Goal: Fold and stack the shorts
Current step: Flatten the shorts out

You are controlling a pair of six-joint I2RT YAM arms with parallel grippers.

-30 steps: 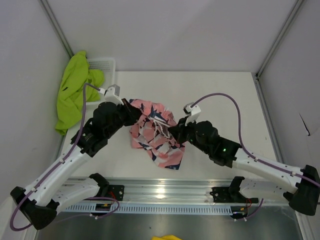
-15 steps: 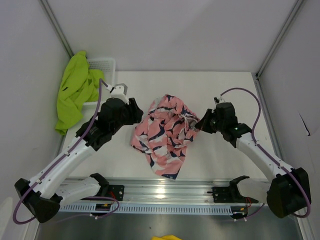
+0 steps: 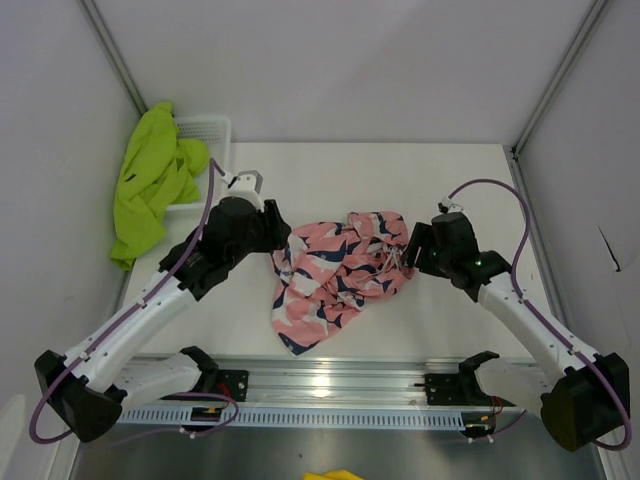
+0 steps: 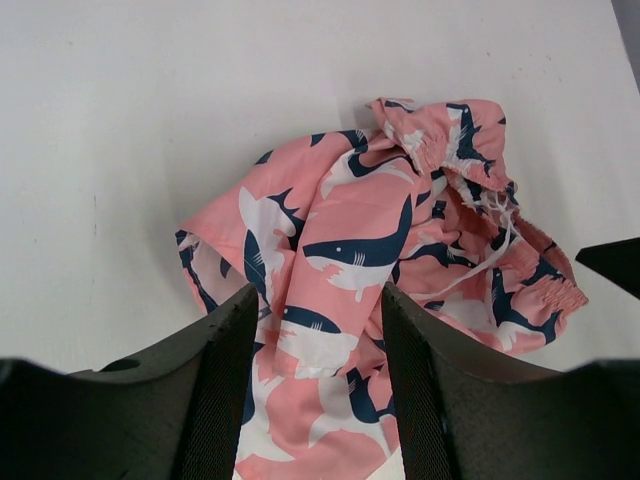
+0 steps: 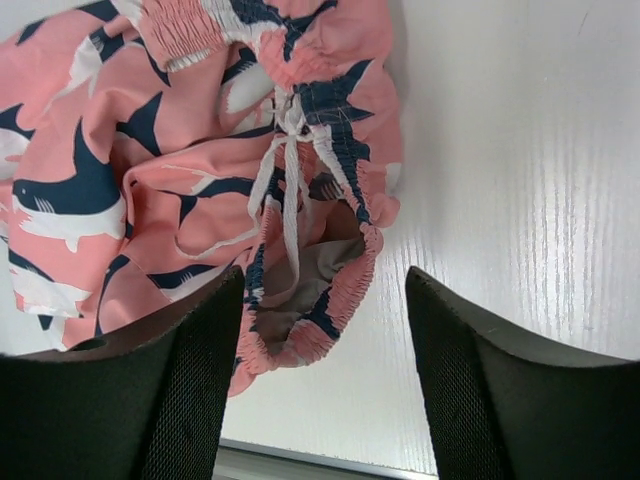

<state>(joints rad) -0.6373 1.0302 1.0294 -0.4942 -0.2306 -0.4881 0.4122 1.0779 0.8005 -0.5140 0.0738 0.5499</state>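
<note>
We find the pink shorts (image 3: 335,275) crumpled between left gripper (image 3: 278,240) and right gripper (image 3: 412,250), equally near each, waistband (image 5: 345,180) toward the right. Both jaws stand apart, holding nothing.

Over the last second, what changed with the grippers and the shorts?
The right gripper drew away from the left gripper, spreading the pink shorts wider across the table, then both opened and let go. The shorts lie loose, still crumpled. The green shorts stayed draped over the basket.
</note>
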